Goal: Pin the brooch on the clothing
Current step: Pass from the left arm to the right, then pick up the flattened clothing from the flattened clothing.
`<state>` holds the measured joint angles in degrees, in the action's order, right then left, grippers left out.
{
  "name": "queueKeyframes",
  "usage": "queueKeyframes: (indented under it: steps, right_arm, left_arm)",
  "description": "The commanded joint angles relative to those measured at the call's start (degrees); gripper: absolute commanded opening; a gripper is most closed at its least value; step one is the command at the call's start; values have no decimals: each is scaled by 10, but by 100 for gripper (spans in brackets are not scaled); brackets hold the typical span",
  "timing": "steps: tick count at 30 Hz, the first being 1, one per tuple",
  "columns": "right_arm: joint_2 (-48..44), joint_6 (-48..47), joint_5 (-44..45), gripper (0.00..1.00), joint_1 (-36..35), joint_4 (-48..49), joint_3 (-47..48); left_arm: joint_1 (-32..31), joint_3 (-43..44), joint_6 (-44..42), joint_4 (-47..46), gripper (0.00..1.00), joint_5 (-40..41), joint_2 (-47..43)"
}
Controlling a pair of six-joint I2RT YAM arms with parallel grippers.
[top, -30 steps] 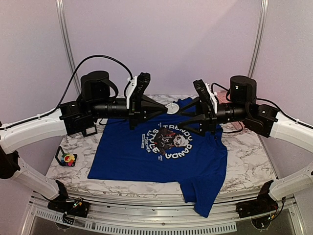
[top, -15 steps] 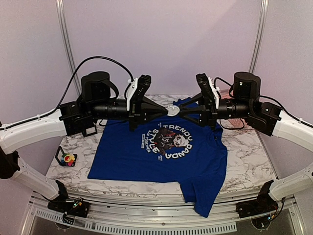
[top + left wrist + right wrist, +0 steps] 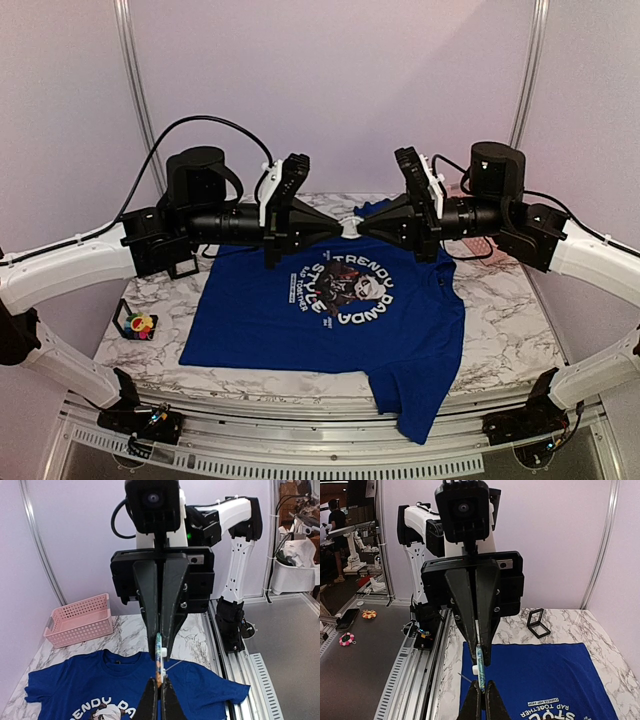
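I read the brooch pinched edge-on between the left gripper and right gripper, tip to tip, its long axis bridging them, with the blue T-shirt directly below both.

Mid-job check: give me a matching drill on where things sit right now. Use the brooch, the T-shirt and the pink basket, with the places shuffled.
Things:
1. brooch
2. T-shirt
3. pink basket

Places:
A. spread print-up on the table, one corner over the near edge
B. standing at the far right of that table
C. held edge-on between left claw and right claw, both shut

Pairs: 1-C, 2-A, 3-B
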<state>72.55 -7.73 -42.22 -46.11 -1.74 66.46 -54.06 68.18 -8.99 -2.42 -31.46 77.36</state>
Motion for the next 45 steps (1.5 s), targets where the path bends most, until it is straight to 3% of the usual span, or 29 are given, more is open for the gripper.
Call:
queueKeyframes:
  steps: [1, 2, 3, 5, 6, 7, 10, 16, 22, 33, 39, 42, 45]
  right_arm:
    - [14, 6, 7, 0, 0, -16, 17]
    - [15, 9, 17, 0, 0, -19, 16]
    - [16, 13, 37, 0, 2, -21, 13]
    - [18, 39, 75, 0, 19, -16, -8]
    - [18, 51, 95, 0, 30, -10, -26]
    - [18, 68, 111, 0, 46, -1, -46]
    - [23, 132, 157, 0, 87, 20, -106]
    - [54, 173, 255, 0, 115, 67, -194]
    - [79, 172, 343, 0, 123, 127, -258]
    - [113, 193, 365, 0, 140, 185, -301]
    - [109, 177, 350, 0, 139, 222, -322]
    - [99, 153, 362, 0, 139, 260, -344]
    - [94, 129, 371, 0, 139, 295, -364]
  left_arm:
    - [-10, -10, -4, 0, 0, -1, -5]
    - [-10, -12, -1, 1, 0, 8, -4]
    - [-10, -15, 1, 3, 11, 19, -4]
    - [-6, -29, -11, 14, 48, 48, -1]
    - [-2, -40, -32, 21, 58, 66, 0]
    - [3, -55, -64, 47, 61, 88, 3]
    - [23, -113, -159, 67, 59, 169, 18]
    - [68, -202, -317, 75, 57, 242, 66]
    - [85, -301, -452, 54, 58, 256, 65]
    - [157, -404, -569, 92, 61, 250, 21]
    - [165, -387, -561, 151, 64, 200, -6]
    - [138, -292, -461, 174, 66, 131, 14]
    - [92, -170, -335, 169, 66, 112, 102]
